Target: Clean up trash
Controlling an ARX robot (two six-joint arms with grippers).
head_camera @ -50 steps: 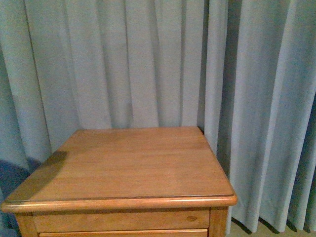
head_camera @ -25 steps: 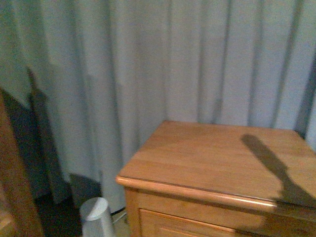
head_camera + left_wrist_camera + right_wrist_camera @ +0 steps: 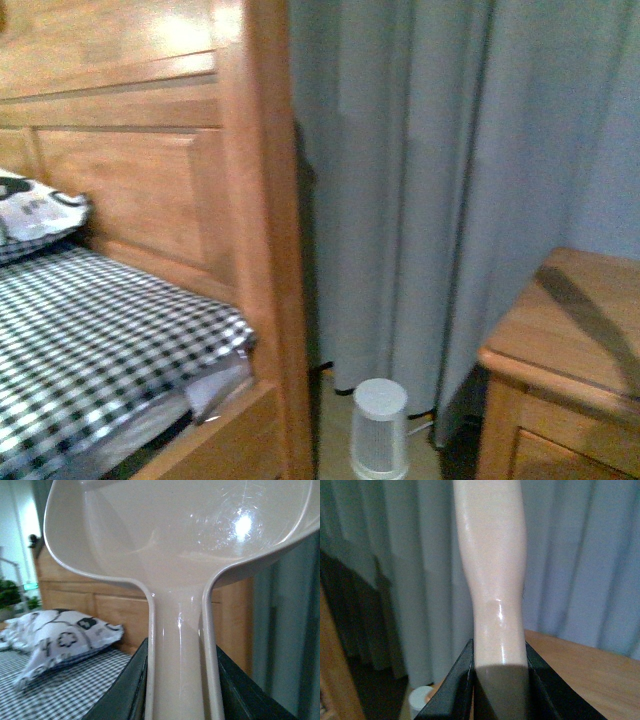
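Trash unseen — left gripper (image 3: 180, 692) clamps a bare dustpan (image 3: 175, 540), right gripper (image 3: 500, 687) a beige handle (image 3: 492, 570).

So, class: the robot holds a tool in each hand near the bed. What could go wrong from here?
1. No trash shows in any view, so it might sweep at the wrong thing, such as the pillow.
2. The beige scoop in the left hand and the beige handle in the right hand stick out; either could knock the bedpost, the nightstand or the white cylinder on the floor.
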